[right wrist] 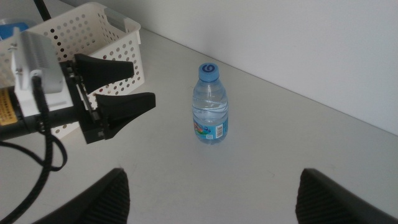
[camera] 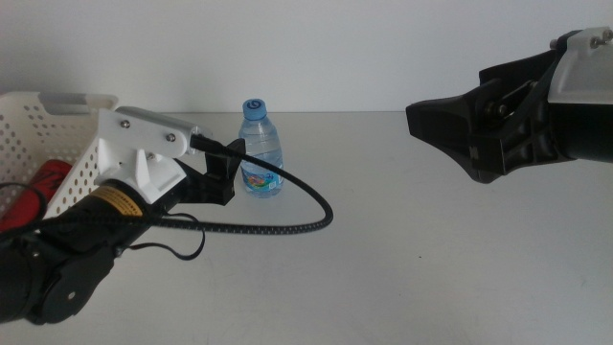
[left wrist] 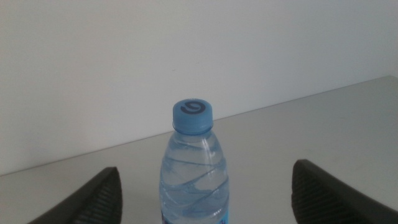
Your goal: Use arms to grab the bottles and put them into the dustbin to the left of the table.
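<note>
Clear blue plastic marks the water bottle (camera: 261, 149), standing upright on the grey worktop (camera: 412, 249), just beside the white dustbin (camera: 43, 144) and apart from it; a red can (camera: 43, 182) already lies inside that dustbin; the left hand (camera: 222, 169) sits between dustbin and bottle, close to the bottle, its jaws spread wide and holding nothing, the bottle centred in the gap in its wrist view; the right hand (camera: 450, 125) hangs well away from the bottle on the far side, also wide open and empty. I judge the bottle light, thin-walled and slippery, likely to tip or dent; take it around the labelled middle, squeezing gently.
</note>
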{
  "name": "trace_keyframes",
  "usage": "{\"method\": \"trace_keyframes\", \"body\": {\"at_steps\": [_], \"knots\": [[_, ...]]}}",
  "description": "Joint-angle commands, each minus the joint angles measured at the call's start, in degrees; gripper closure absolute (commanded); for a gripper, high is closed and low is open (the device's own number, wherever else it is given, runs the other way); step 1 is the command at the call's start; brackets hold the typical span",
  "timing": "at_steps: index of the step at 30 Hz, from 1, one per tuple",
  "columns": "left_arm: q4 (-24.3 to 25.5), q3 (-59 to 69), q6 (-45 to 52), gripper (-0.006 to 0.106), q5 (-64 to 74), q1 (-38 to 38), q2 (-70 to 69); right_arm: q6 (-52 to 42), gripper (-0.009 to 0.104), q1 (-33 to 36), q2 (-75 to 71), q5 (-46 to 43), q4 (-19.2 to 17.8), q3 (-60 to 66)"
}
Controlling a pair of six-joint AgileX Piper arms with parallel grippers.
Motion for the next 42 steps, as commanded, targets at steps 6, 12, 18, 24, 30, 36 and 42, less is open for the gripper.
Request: {"method": "trace_keyframes", "body": {"at_steps": [6, 12, 18, 24, 30, 36, 42], "knots": [[13.21, -11.99, -10.46, 0.007, -5.49, 4.94, 9.05, -0.32, 0.022, -0.06, -1.00, -3.74, -0.72, -2.04], [15.08, -19.89, -11.70, 0.007, -5.93, 4.83, 17.81, -0.32, 0.022, -0.06, -1.00, -3.74, -0.72, -2.04], [15.30, -24.99, -11.70, 0.007, -6.91, 4.83, 24.72, -0.32, 0.022, -0.06, -1.00, -3.74, -0.72, -2.04], [15.60, -28.15, -12.95, 0.007, -7.65, 4.83, 30.73, -0.32, 0.022, -0.06, -1.00, -3.74, -0.72, -2.04], [14.79, -29.40, -12.95, 0.009, -13.64, 4.83, 34.55, -0.32, 0.022, -0.06, -1.00, -3.74, -0.72, -2.04], [15.27, -30.16, -15.80, 0.046, -13.79, 4.83, 35.70, -0.32, 0.022, -0.06, -1.00, -3.74, -0.72, -2.04], [24.16, -29.64, -23.41, 0.092, -6.29, 5.30, 29.96, -0.32, 0.022, -0.06, -1.00, -3.74, -0.72, -2.04]]}}
